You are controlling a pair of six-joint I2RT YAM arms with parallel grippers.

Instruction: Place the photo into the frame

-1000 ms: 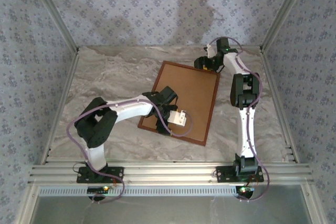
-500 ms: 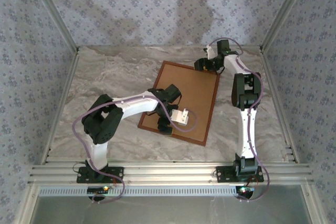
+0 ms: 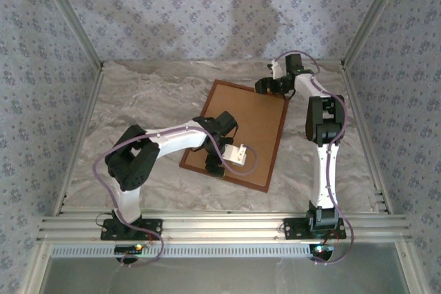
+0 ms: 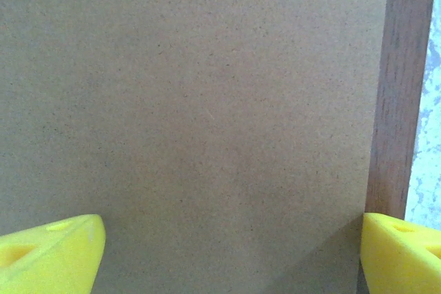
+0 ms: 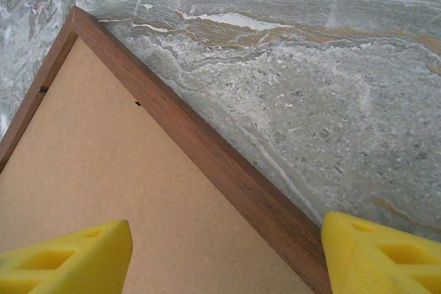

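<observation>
Frame lay back-up and skewed on the marbled worktop, right of centre, with the brown backing board sitting inside it. Left end effector was over the frame's near end, jaws spread wide above the board, one yellow fingertip over the wooden rail. Right end effector was at the far corner, jaws also well apart, straddling the rail, gripping nothing. Couldn't tell whether either touched the frame.

The left arm has drawn its elbow in a little toward the frame
</observation>
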